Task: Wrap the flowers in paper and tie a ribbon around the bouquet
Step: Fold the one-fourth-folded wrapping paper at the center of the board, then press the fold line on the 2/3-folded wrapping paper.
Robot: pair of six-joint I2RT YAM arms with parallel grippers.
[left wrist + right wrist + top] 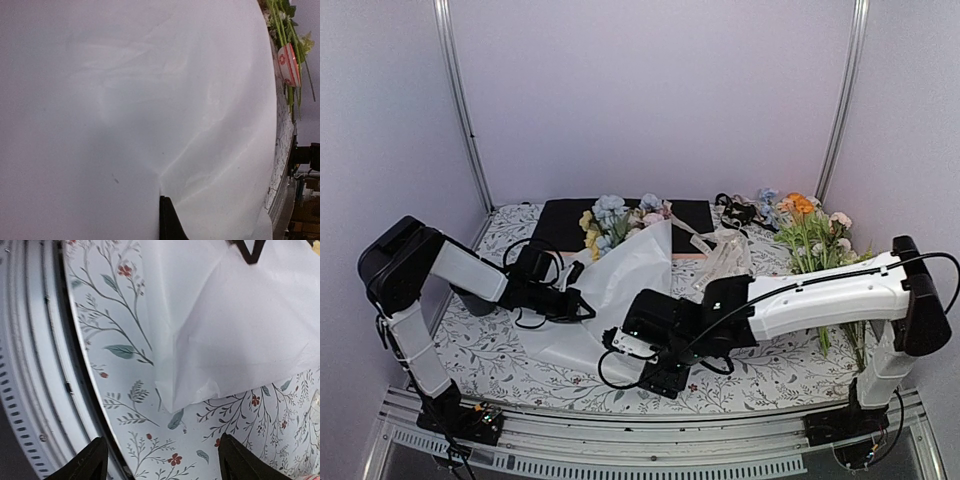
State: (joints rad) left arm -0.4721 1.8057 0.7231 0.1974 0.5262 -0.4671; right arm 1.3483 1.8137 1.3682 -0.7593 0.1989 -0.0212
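Thin, light paper (625, 280) creases easily; left gripper (582, 305) pinches its middle, right gripper (161, 440) hangs released; take its near corner.

Matt, softly creased white paper (240, 330)

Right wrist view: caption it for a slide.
Open right claw above floral tablecloth, a corner of the paper just ahead.

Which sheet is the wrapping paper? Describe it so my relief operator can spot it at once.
Start from the floral-print tablecloth that covers the table. At its middle lies the paper, a large sheet reaching from near the front edge back to the pastel flowers. It alone is white and softly crinkled; the black sheet behind it lies flat and dark.
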